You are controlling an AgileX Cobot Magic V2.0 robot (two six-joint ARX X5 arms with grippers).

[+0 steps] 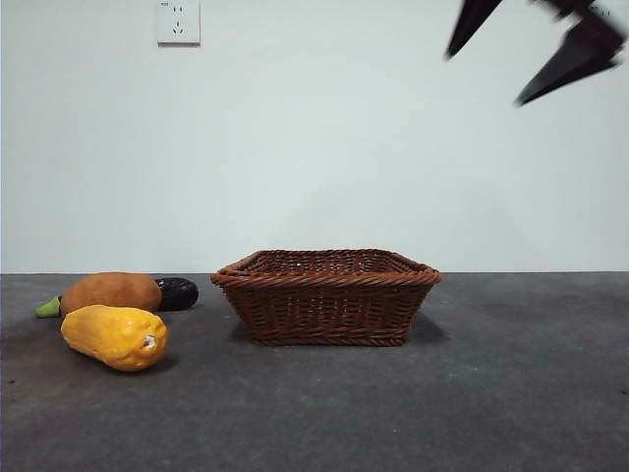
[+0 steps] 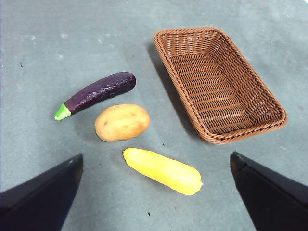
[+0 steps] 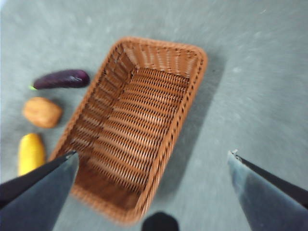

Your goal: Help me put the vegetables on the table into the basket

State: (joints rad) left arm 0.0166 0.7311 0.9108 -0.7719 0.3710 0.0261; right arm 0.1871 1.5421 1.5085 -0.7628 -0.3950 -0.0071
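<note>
The brown wicker basket [image 1: 327,295] stands empty at the middle of the dark grey table [image 1: 511,393]. To its left lie the bumpy yellow vegetable [image 1: 115,336], the brown-orange potato [image 1: 110,292] and, behind it, the purple eggplant [image 1: 177,292]. The left wrist view shows the eggplant [image 2: 98,91], the potato [image 2: 122,122], the yellow vegetable [image 2: 162,170] and the basket [image 2: 219,82]. My left gripper [image 2: 154,192] is open high above them. My right gripper [image 3: 151,183] is open high up, to the right of the basket [image 3: 134,125], and shows as black tips at the top right of the front view [image 1: 536,49].
A white wall with a socket [image 1: 178,21] stands behind the table. Bare table surface lies to the right of the basket and in front of it.
</note>
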